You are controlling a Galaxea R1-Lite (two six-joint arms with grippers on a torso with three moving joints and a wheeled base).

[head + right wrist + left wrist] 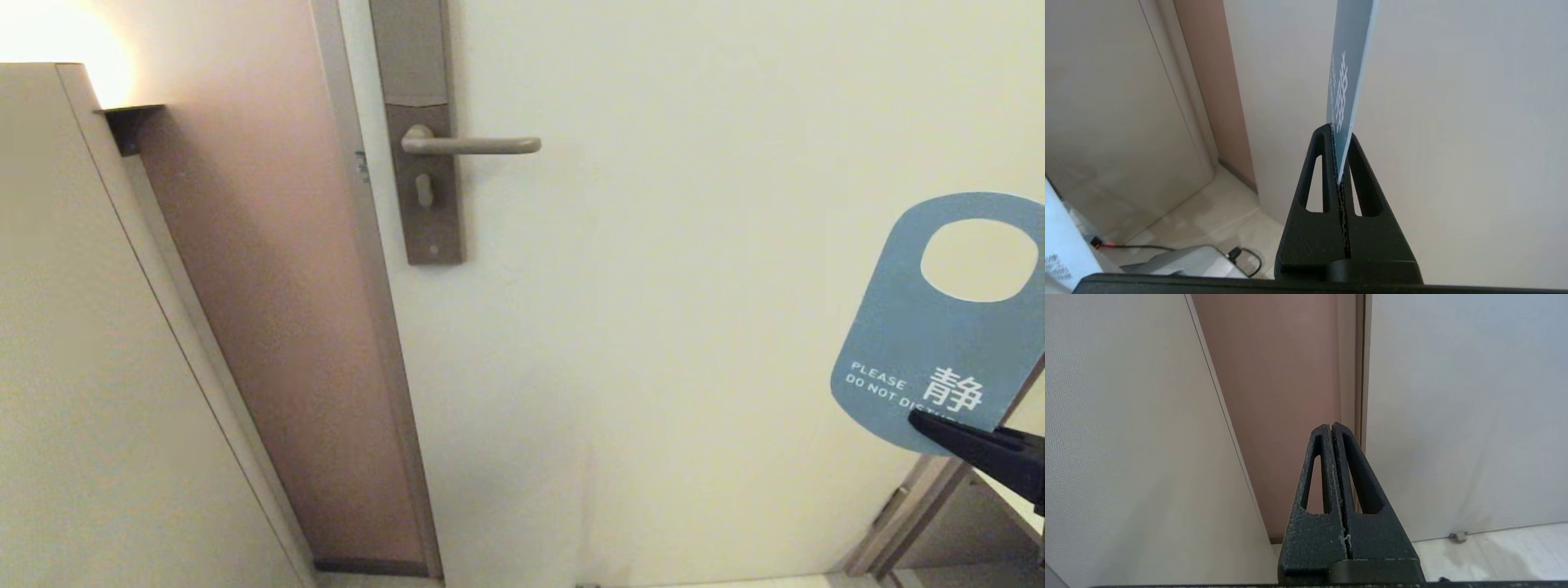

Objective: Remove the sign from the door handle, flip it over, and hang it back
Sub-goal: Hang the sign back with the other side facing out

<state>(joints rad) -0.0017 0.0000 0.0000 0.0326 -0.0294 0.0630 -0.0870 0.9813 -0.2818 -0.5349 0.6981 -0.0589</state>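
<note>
Sign (914, 343), blue side facing me, stands up out of my right gripper (927, 420), clamped at its lower edge, well apart from the door handle (473, 145).

A: What fills most of the view?
B: A plain off-white door (735, 163) set in a grey-brown frame (367, 269), with a pinkish-brown wall strip (261, 286) beside it

A: And further left?
B: A pale beige textured panel (73, 367) slanting down, with a small dark bracket (129, 124) at its top under a warm glow of light (57, 41)

A: The floor?
B: Pale tiles (1208, 220), a dark cable (1143, 247) trailing across them
</note>
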